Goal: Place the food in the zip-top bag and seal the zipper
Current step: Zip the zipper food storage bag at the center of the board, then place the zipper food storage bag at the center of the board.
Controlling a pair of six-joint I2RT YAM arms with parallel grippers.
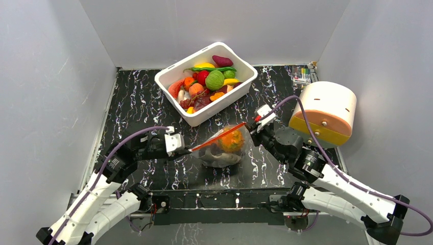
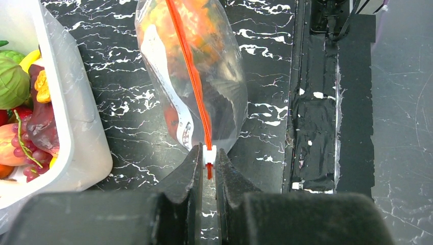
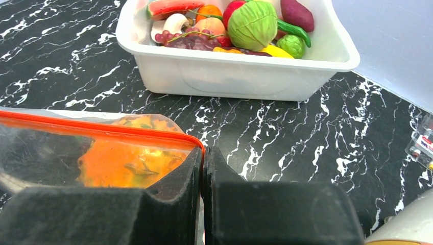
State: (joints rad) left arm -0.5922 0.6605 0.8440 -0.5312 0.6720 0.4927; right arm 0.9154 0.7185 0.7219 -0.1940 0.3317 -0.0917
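The clear zip-top bag (image 1: 224, 148) hangs between my two grippers over the table's middle, with the spiky orange pineapple (image 1: 232, 139) inside. Its red-orange zipper (image 1: 217, 138) runs taut from left to right. My left gripper (image 1: 190, 149) is shut on the zipper's white slider (image 2: 209, 155) at the strip's left end. My right gripper (image 1: 251, 125) is shut on the bag's right corner (image 3: 202, 151), where the strip ends. The bag (image 2: 194, 71) and pineapple (image 3: 127, 163) show in both wrist views. More toy food, with purple grapes (image 1: 196, 99), lies in the tub.
A white rectangular tub (image 1: 204, 115) of toy fruits and vegetables stands just behind the bag. A cream and orange cylinder (image 1: 327, 109) sits at the right edge. A small clear box (image 1: 302, 76) lies at the back right. Grey walls enclose the table.
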